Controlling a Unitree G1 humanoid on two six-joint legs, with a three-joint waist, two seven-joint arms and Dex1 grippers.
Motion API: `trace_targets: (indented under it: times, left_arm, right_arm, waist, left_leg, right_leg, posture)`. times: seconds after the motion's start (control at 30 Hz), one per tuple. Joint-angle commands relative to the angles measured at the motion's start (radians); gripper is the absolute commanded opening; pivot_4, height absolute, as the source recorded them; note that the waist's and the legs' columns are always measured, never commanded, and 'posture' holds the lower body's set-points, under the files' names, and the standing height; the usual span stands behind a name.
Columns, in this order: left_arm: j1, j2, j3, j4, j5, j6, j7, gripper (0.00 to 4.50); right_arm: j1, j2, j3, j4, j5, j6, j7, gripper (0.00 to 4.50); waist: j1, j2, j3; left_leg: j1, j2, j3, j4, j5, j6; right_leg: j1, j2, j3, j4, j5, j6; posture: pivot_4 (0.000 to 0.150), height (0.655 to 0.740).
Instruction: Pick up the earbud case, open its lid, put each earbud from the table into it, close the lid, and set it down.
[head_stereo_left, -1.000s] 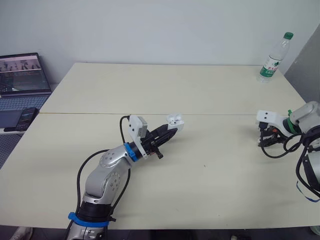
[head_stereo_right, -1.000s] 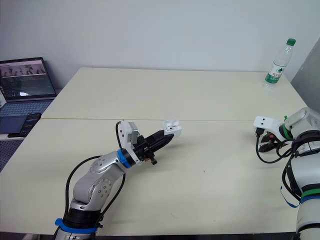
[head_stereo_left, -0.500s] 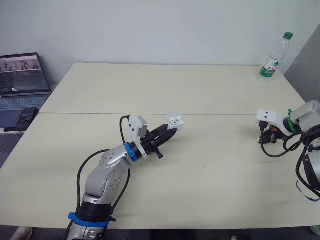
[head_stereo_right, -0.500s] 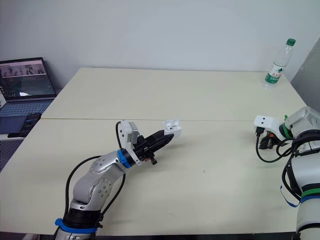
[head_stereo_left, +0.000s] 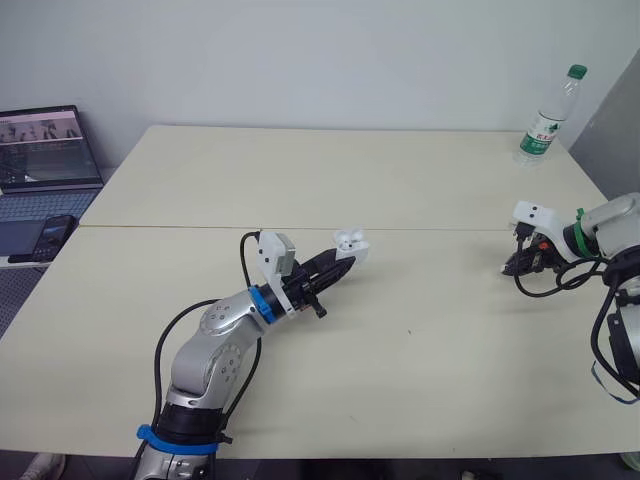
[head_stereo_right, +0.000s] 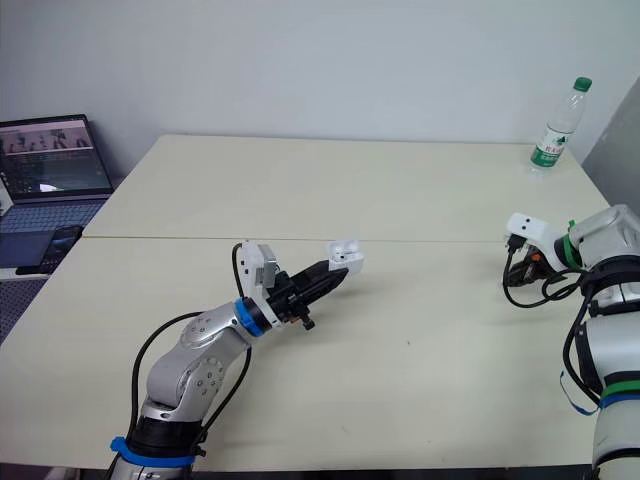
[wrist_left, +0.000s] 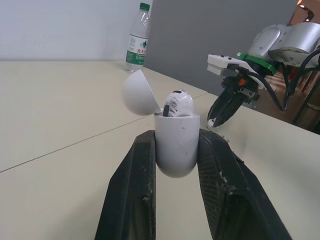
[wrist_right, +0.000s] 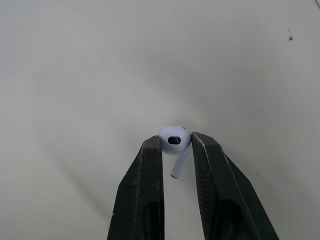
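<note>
Second earbud (wrist_right: 174, 140), surely featherweight and slick, is pinched at its rounded head, the best hold, by the nearly closed right gripper (wrist_right: 176, 144) low over the table (head_stereo_left: 420, 180), while the left gripper (wrist_left: 177, 135) clamps the open-lidded earbud case (wrist_left: 176, 150) mid-table, seated bud (wrist_left: 178, 103) inside.

The two head eyes are looking forward and down from high over the tabletop (head_stereo_left: 420, 380), standing well back and sharing almost the whole scene. The left wrist camera is sitting close behind the left claw (wrist_left: 176, 139), sighting along it past the pinched earbud case (wrist_left: 175, 152) toward the right claw (wrist_left: 215, 120) and water bottle (wrist_left: 137, 45) beyond, both shared with the head views. The right wrist camera is facing down at the tabletop from very near, the earbud (wrist_right: 174, 140) pinched just ahead of it.
</note>
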Motion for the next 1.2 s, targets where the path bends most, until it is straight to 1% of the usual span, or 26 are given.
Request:
trace_targets:
  times: [0.03,0.13,0.17,0.23,0.4,0.57,0.67,0.8,0.9,1.07,1.13,1.17,1.2]
  left_arm:
    - [-0.001,-0.009,-0.001,-0.038,-0.010,-0.011,0.000,0.80]
    - [0.000,-0.016,-0.010,-0.031,-0.010,-0.012,-0.006,0.80]
    - [0.000,-0.019,-0.014,-0.029,-0.009,-0.013,-0.008,0.80]
    - [0.000,-0.023,-0.018,-0.027,-0.009,-0.013,-0.009,0.80]
    - [-0.001,-0.025,-0.020,-0.023,-0.010,-0.013,-0.013,0.80]
    - [0.010,-0.027,-0.024,-0.027,-0.010,-0.011,-0.012,0.80]
    - [0.013,-0.030,-0.028,-0.030,-0.010,-0.010,-0.010,0.80]
    - [0.014,-0.029,-0.027,-0.031,-0.009,-0.010,-0.010,0.80]
    - [0.016,-0.028,-0.024,-0.031,-0.008,-0.011,-0.009,0.80]
    - [0.017,-0.028,-0.024,-0.030,-0.006,-0.013,-0.008,0.80]
    - [0.017,-0.028,-0.023,-0.030,-0.006,-0.014,-0.008,0.80]
    - [0.016,-0.028,-0.023,-0.029,-0.006,-0.014,-0.008,0.80]
    - [0.016,-0.028,-0.023,-0.029,-0.005,-0.015,-0.008,0.80]
  right_arm:
    - [0.147,-0.072,-0.023,-0.414,0.025,0.387,0.068,0.44]
    - [0.290,-0.077,-0.068,-0.732,0.062,0.732,0.006,0.44]
    - [0.328,-0.077,-0.079,-0.812,0.074,0.824,-0.017,0.44]
    - [0.380,-0.076,-0.099,-0.921,0.102,0.928,-0.070,0.44]
    - [0.458,-0.103,-0.106,-1.108,0.206,1.122,-0.170,0.44]
    - [0.478,-0.105,-0.114,-1.176,0.300,1.233,-0.288,0.44]
    - [0.484,-0.104,-0.111,-1.179,0.346,1.249,-0.355,0.44]
    - [0.500,-0.120,-0.103,-1.194,0.401,1.224,-0.419,0.44]
    - [0.513,-0.143,-0.094,-1.218,0.451,1.203,-0.437,0.44]
    - [0.542,-0.205,-0.064,-1.257,0.515,1.110,-0.437,0.44]
    - [0.552,-0.229,-0.051,-1.262,0.525,1.065,-0.441,1.19]
    - [0.556,-0.237,-0.048,-1.261,0.530,1.050,-0.442,1.45]
    - [0.556,-0.242,-0.047,-1.260,0.536,1.043,-0.444,1.82]
  waist:
    - [0.012,0.000,0.000]
    - [0.015,0.001,0.000]
    - [0.015,0.001,0.000]
    - [0.014,0.001,0.000]
    - [0.013,0.000,0.000]
    - [0.012,0.000,0.000]
    - [0.013,0.000,0.000]
    - [0.012,0.000,0.000]
    - [0.012,-0.001,0.000]
    - [0.013,-0.001,0.000]
    - [0.013,-0.001,0.000]
    - [0.013,-0.001,0.000]
    - [0.013,-0.001,0.000]
  left_leg:
    - [0.000,0.000,-0.001,0.000,0.000,0.000]
    - [-0.001,0.000,-0.002,0.000,0.000,0.000]
    - [-0.001,0.000,-0.002,0.000,0.000,0.000]
    - [-0.001,0.000,-0.002,0.000,0.000,0.000]
    - [-0.001,0.000,-0.001,0.001,0.000,0.000]
    - [-0.001,0.000,-0.001,0.001,0.000,0.000]
    - [-0.001,0.000,-0.001,0.001,0.000,0.000]
    - [-0.001,-0.001,-0.001,0.001,0.000,0.000]
    - [-0.001,0.000,-0.001,0.001,0.000,0.000]
    - [-0.001,0.000,-0.001,0.001,0.000,0.000]
    - [-0.001,0.000,-0.001,0.001,0.000,0.000]
    - [-0.001,0.000,-0.001,0.001,0.000,0.000]
    - [-0.001,0.000,-0.001,0.001,0.000,0.000]
  right_leg:
    - [0.000,0.000,0.000,0.000,0.000,0.000]
    - [-0.001,0.000,-0.001,0.000,0.000,0.000]
    - [-0.001,0.000,-0.001,0.000,0.000,0.000]
    - [0.000,0.000,-0.001,0.000,0.000,0.000]
    - [0.000,0.000,-0.001,0.000,0.000,0.000]
    - [0.000,0.001,-0.001,0.000,0.000,0.001]
    - [0.000,0.002,-0.001,0.000,0.000,0.001]
    - [0.000,0.002,-0.001,-0.001,0.000,0.001]
    - [0.000,0.002,-0.001,-0.001,0.000,0.001]
    - [0.000,0.003,-0.001,-0.001,0.000,0.001]
    - [0.000,0.003,-0.001,-0.001,0.000,0.001]
    - [0.000,0.003,-0.001,-0.001,0.000,0.001]
    - [0.000,0.003,-0.001,-0.001,0.000,0.001]
  posture:
    - [0.150,0.7400]
    - [0.150,0.7400]
    - [0.150,0.7400]
    - [0.150,0.7400]
    - [0.150,0.7400]
    - [0.150,0.7400]
    - [0.150,0.7400]
    - [0.150,0.7400]
    - [0.150,0.7400]
    - [0.150,0.7400]
    - [0.150,0.7400]
    - [0.150,0.7400]
    - [0.150,0.7400]
